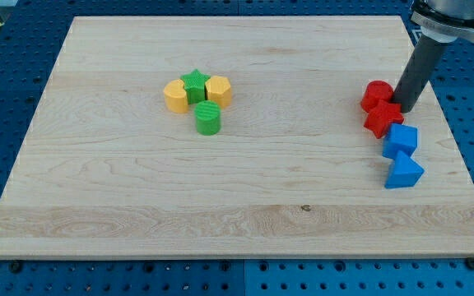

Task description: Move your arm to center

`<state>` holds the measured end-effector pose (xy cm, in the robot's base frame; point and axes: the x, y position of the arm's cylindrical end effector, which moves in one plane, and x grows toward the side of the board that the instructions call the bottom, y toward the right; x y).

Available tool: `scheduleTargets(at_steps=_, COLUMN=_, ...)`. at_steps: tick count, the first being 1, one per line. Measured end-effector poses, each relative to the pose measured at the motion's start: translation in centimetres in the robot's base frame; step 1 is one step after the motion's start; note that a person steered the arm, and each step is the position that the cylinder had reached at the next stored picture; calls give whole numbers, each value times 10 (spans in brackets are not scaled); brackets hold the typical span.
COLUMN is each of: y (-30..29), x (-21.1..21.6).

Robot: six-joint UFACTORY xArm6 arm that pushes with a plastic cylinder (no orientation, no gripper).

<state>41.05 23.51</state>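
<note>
Red blocks point(379, 105) touch my tip point(405, 108) (view's right).

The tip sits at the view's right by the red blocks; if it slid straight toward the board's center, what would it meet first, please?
My tip would probably first push the red blocks immediately to its left, which look to be touching it already.

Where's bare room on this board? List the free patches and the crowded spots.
Free: the middle, between the green cylinder and the red blocks, and the whole bottom strip. Crowded: the yellow-green cluster upper left, and the right edge, where my tip touches the red blocks above the blue blocks.
</note>
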Motion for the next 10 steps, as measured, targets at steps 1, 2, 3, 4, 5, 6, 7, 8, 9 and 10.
scheduleTargets(at_steps=1, y=18, x=-14)
scheduleTargets(at_steps=2, y=39, x=-47)
scheduleTargets(at_steps=3, y=38, x=-55)
scheduleTargets(at_steps=4, y=20, x=-55)
scheduleTargets(at_steps=5, y=1, x=-57)
scheduleTargets(at_steps=6, y=-36, x=-72)
scheduleTargets(at_steps=7, y=-69, x=-93)
scheduleTargets(at_steps=8, y=-87, x=-95)
scheduleTargets(at_steps=9, y=-105, x=-95)
scheduleTargets(at_steps=10, y=-136, x=-95)
